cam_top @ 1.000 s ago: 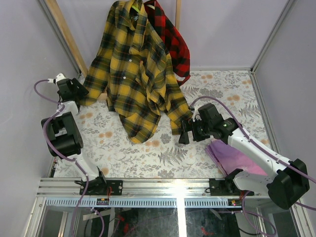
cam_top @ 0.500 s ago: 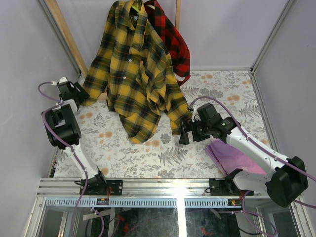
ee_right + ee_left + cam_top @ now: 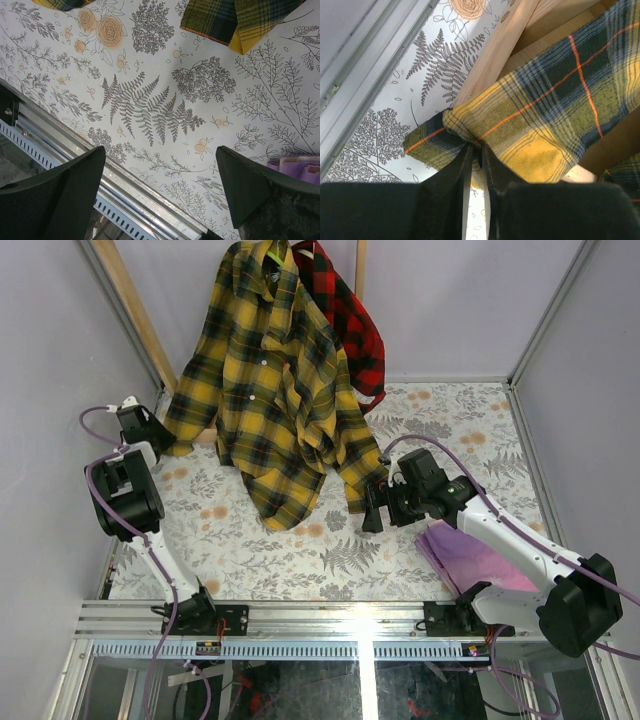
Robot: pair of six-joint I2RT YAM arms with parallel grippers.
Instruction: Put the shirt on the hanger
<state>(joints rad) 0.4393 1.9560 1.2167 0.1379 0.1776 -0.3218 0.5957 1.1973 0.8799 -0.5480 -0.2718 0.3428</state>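
The left tool is nearly closed, pinching the cuff fold of the shirt at the foot of the wooden rack, by its left post. The right tool gapes wide, holding nothing, above the counter nearer than the rack, just short of the other cuff. The shirt hangs from the rack's top, collar up, hem down onto the counter, its long axis running top to bottom, sleeves splayed left and right.

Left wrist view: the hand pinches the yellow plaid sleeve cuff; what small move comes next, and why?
Probably lift the left hand a little, drawing the cuff clear of the wooden rail. Its fingers are closed on a fold of the yellow and dark green plaid flannel shirt, whose cuff lies against that rail.
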